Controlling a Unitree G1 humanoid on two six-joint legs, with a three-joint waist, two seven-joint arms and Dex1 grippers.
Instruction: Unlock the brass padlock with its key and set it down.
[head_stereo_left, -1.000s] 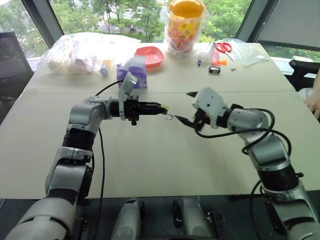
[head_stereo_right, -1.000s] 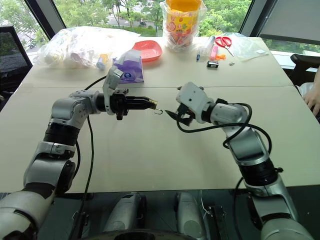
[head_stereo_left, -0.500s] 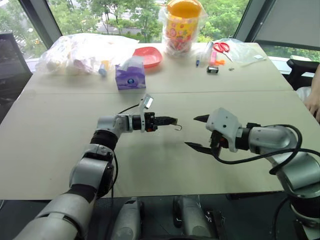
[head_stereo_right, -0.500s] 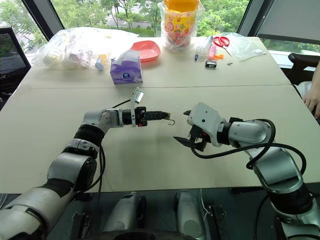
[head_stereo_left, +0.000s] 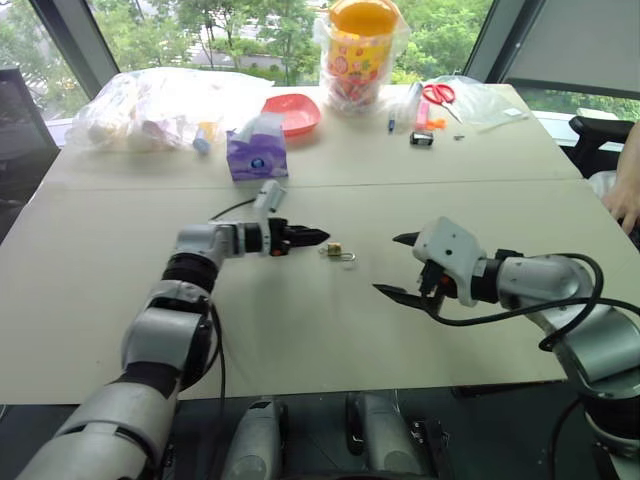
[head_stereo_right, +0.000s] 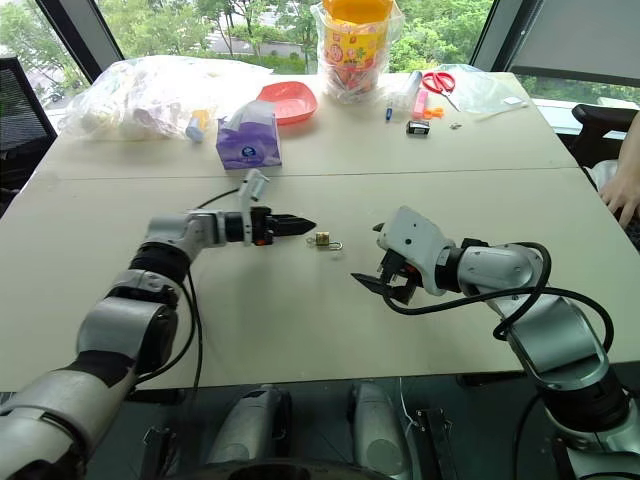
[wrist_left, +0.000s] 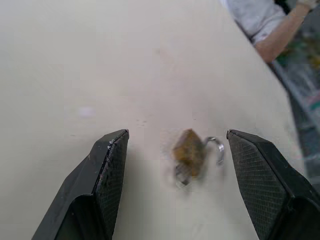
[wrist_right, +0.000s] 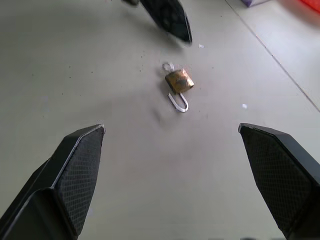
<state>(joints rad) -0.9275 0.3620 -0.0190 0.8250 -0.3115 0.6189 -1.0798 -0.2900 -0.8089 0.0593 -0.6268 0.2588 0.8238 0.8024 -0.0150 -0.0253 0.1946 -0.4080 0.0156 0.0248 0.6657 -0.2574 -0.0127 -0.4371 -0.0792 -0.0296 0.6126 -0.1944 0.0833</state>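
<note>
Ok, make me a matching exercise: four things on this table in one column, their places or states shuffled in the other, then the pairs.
Things:
1. brass padlock
2. left gripper
3. purple tissue box
4. scissors

Places or states:
A. far edge of the table, red handles
B. lying on the table, shackle swung open
C. beyond the left arm, near the red dish
D. open, beside the padlock, holding nothing

Pairs: 1-B, 2-D, 3-C, 4-A
</note>
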